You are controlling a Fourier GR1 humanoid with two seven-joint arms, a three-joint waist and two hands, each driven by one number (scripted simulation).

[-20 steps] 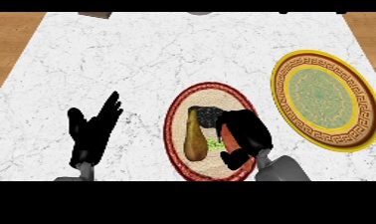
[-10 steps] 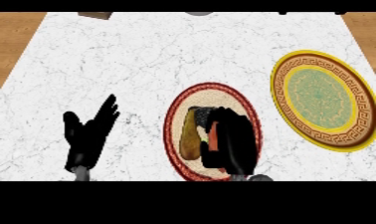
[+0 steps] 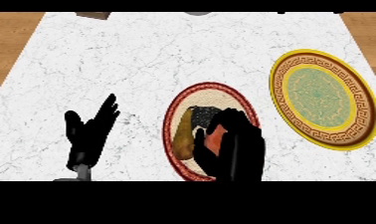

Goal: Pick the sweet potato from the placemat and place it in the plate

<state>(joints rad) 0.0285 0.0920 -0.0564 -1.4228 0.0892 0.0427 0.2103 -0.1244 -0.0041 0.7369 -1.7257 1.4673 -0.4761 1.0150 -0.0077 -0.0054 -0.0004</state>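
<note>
A pear [image 3: 183,137], tan and elongated, lies on the left half of the round red-rimmed placemat [image 3: 220,96] near the counter's front. My right hand [image 3: 234,151] is low over the placemat, right against the sweet potato's right side and covering part of it. A reddish patch of it shows under the palm. How the hand stands around the potato is hidden. The yellow-rimmed plate [image 3: 317,93] with a green centre lies empty to the right. At the front left my left hand [image 3: 88,132] rests open with its fingers up.
A wooden floor strip shows past the counter's left and right edges. A small brown object [image 3: 93,15] and a grey one [image 3: 197,13] sit at the far edge. White marble counter [image 3: 132,63] spreads between the hands and the back.
My right hand has moved left across the placemat and closed in on the sweet potato, now covering its right side. The left hand has barely shifted.
</note>
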